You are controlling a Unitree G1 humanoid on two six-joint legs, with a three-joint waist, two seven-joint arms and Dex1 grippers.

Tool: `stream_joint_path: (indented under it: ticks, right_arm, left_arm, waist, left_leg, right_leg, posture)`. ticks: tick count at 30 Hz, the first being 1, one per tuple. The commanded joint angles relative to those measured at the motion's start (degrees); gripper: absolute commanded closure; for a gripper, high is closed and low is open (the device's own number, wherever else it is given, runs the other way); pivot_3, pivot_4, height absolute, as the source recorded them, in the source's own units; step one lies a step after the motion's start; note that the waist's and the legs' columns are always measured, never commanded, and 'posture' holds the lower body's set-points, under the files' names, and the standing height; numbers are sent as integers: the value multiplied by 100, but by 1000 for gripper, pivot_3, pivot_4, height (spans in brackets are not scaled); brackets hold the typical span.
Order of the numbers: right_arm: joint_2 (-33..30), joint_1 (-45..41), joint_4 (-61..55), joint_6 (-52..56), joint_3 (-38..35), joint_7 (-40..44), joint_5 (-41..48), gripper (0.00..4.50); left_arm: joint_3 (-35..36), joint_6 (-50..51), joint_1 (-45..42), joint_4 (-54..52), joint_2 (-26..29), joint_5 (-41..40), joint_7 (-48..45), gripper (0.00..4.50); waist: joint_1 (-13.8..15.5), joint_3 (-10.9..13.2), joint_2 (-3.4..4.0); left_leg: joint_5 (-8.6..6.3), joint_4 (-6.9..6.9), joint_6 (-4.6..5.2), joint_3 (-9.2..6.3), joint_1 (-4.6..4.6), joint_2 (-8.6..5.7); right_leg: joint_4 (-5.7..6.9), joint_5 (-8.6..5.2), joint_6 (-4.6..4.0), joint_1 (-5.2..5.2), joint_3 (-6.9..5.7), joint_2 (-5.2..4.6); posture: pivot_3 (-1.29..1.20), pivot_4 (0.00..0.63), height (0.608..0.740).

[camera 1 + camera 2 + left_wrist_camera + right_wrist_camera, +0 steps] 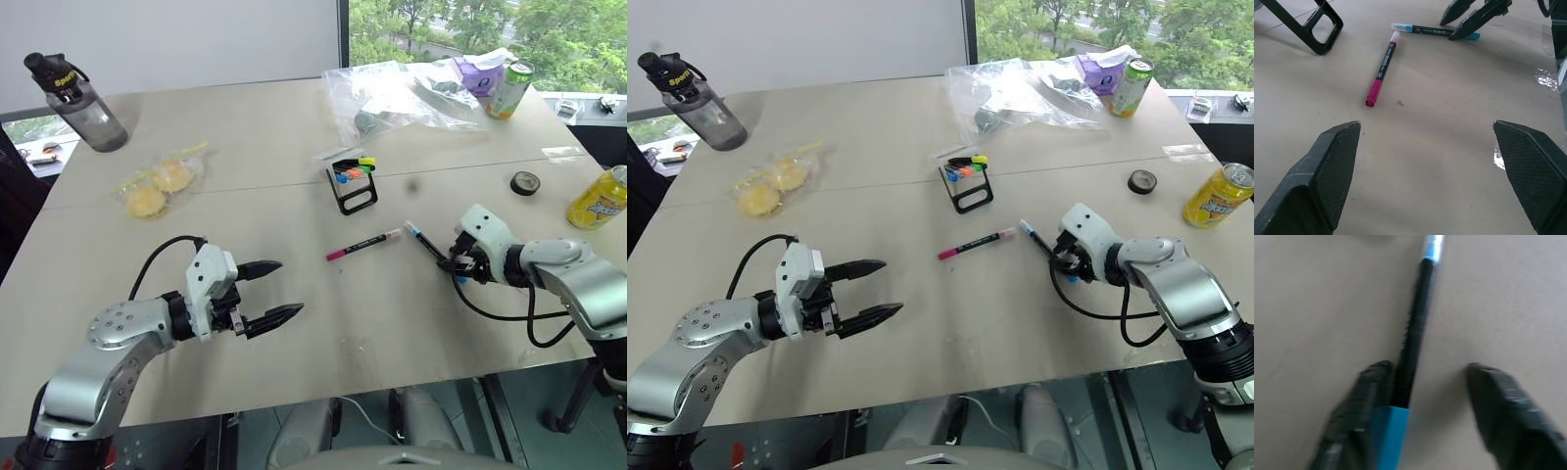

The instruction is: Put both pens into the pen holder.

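Right end effector (pixel 1422 396), fingers part-spread, straddles the dark pen (pixel 427 244); next, pinch and lift toward the holder (pixel 353 186).

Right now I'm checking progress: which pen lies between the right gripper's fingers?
The dark-barrelled pen with light-blue ends, straddled by the right gripper; the black pen with the magenta end lies apart, untouched.

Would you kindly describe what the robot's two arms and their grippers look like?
Both arms are silver-grey metal with black joints. Each wrist carries a white housing and a looping black cable. The left gripper and the right gripper each have two black tapered fingers with finely textured inner pads.
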Motion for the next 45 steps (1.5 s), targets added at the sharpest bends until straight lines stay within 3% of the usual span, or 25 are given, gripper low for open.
stream_joint_path:
  ticks: [1,2,7,10,16,20,29,41,44,45]
  right_arm:
    - [-138,55,-111,180,-14,8,-10,4031]
    - [-124,63,-121,195,-27,-2,2,4434]
    - [-41,120,-233,329,-189,-77,113,4434]
    - [157,243,-457,599,-816,-45,582,4434]
    - [332,473,-768,839,-1893,-174,1133,4434]
    - [789,541,-1281,608,-2321,-233,1641,4434]
    - [1784,719,-1808,-796,-2108,-570,1793,4434]
    - [1849,1187,-2444,-1072,-1920,-761,2248,4434]
    - [1724,1242,-2495,-969,-1904,-757,2424,4500]
    - [1672,1260,-2507,-933,-1898,-745,2480,4500]
  left_arm:
    - [51,-155,-13,-81,-53,-65,-64,0]
    - [31,-214,-13,-33,-60,-15,-93,0]
    - [49,-402,-27,178,-93,19,-246,0]
    - [19,-480,-134,336,-167,35,-244,0]
    - [-378,-151,-909,599,-796,-68,208,0]
    - [-815,2,-1770,1043,-1283,-120,205,0]
    - [-1015,719,-3618,2110,-2766,-905,393,0]
    - [-993,1263,-4228,2513,-3189,-1215,298,0]
    - [-941,1340,-4285,2497,-3164,-1287,300,1207]
    - [-947,1375,-4284,2460,-3138,-1307,288,1792]
  waist:
    - [1,0,0]
    - [0,-1,-1]
    - [0,-1,-1]
    - [1,-1,-2]
    - [-3,-1,-1]
    - [-14,-1,-2]
    - [-19,-1,-4]
    - [-141,-1,-5]
    - [-143,-1,-5]
    - [-143,-1,-5]
  left_leg:
    - [0,0,0,-1,0,-1]
    - [0,0,0,-1,0,-1]
    - [0,0,0,-3,1,-1]
    - [0,0,0,-4,0,-2]
    - [1,3,0,-6,-2,-4]
    - [1,4,0,-7,-1,-4]
    - [1,47,-1,-16,-15,-11]
    - [7,75,-9,-22,-44,-18]
    - [11,78,-15,-22,-40,-18]
    - [12,78,-17,-22,-40,-18]
  right_leg:
    - [0,0,0,1,-1,-1]
    - [0,0,0,1,-1,-1]
    - [2,0,0,2,-6,-1]
    - [1,0,0,1,-6,-1]
    - [4,1,1,1,-7,-2]
    - [9,1,1,0,-9,2]
    - [20,4,5,0,-40,2]
    - [72,3,4,-37,-43,-1]
    - [90,3,3,-39,-41,-1]
    - [93,3,3,-39,-41,-1]
  posture:
    - [0,150,740]
    - [0,150,740]
    - [0,150,740]
    - [0,150,740]
    - [0,150,740]
    - [0,150,740]
    - [0,150,740]
    - [0,150,740]
    - [0,150,740]
    - [0,150,740]
